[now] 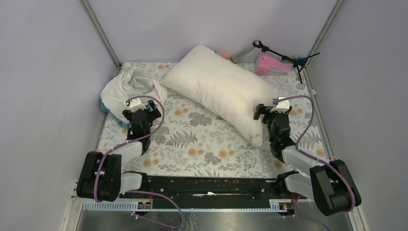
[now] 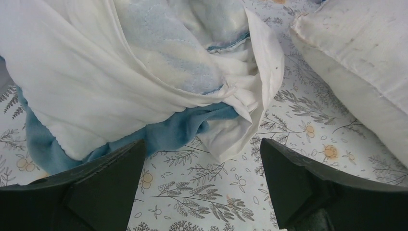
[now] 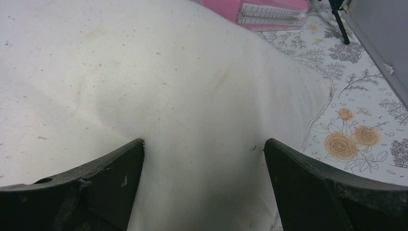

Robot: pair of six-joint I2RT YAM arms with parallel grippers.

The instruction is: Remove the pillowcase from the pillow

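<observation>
Hidden / unclear:
- The pillowcase (image 1: 130,89) is bunched in a heap. Mostly its white face shows, with a blue edge along the underside (image 2: 183,127). The print is folded inward and only a pale blue patch shows in the left wrist view.
- The top view does not show whether the heap's left side overhangs the table.
- The pillow (image 1: 216,86) is bare. Its near corner is partly covered by the right gripper (image 1: 267,111) in the top view.
- In the right wrist view the pillow (image 3: 168,82) fills most of the frame, with its edges cut off.
- I cannot tell whether the right gripper (image 3: 202,142) touches the pillow.

Grippers:
- The left gripper (image 1: 144,110) has its fingers wide apart and holds nothing. It sits over the cloth just short of the pillowcase (image 2: 120,72).
- The right gripper also has its fingers wide apart, over the pillow's near end.

Positions:
- The pillowcase is at the far left of the table.
- The pillow lies diagonally across the middle, and the two are just beside each other at the far end.

Surroundings:
- A pink object (image 1: 269,65) and a black stand (image 1: 284,57) are at the far right corner, behind the pillow.

Surface / room:
- The table has a floral cloth (image 1: 202,144) in grey and orange.
- Plain pale walls enclose three sides.
</observation>
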